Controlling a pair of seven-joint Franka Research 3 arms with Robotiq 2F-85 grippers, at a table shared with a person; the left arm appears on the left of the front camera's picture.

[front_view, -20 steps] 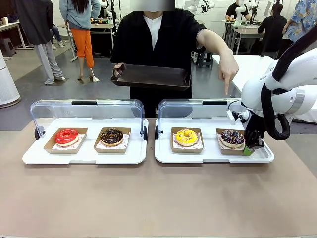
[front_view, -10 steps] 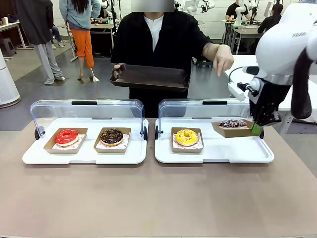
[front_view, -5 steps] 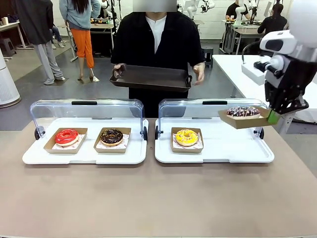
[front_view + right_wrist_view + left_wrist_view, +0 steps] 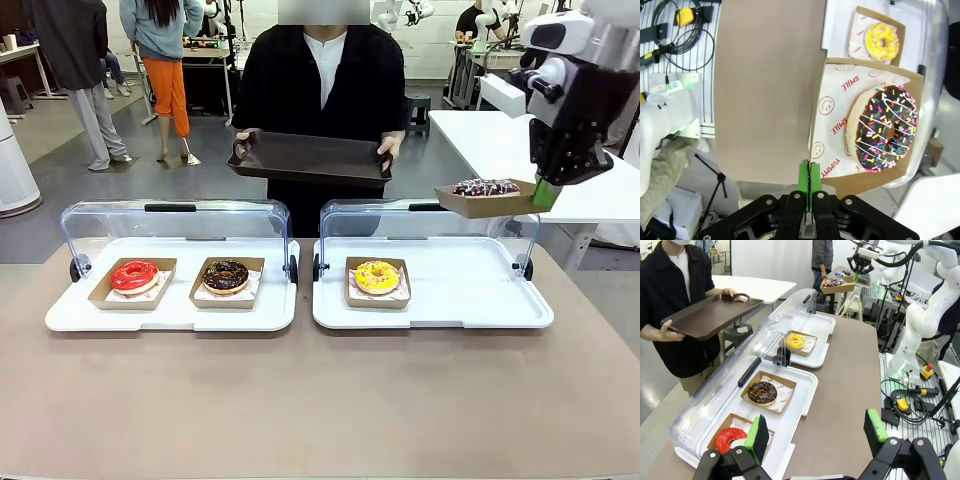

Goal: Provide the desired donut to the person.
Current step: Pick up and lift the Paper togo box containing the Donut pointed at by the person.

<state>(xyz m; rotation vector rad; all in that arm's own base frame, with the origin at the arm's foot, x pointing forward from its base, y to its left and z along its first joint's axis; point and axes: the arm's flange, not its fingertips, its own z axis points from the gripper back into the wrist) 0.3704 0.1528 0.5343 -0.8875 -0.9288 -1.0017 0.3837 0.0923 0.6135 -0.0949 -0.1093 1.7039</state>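
the right gripper is clamped shut on the edge of a cardboard tray, its green pads pinched on the rim nearest the wrist. the sprinkled donut lies in that tray on printed paper, just beyond the fingertips. the tray hangs about level in the air over the far right corner of the right white tray, higher than its clear lid. the left gripper hangs with its jaws wide apart at the red donut's end of the table.

on the brown table two white trays stand side by side, each with its clear lid tipped back open. the left white tray holds a red donut and a chocolate donut. the right one holds a yellow donut in its left half. across the table the person holds a dark serving tray in both hands, left of the held donut and apart from it. behind are other tables and people on a grey floor.
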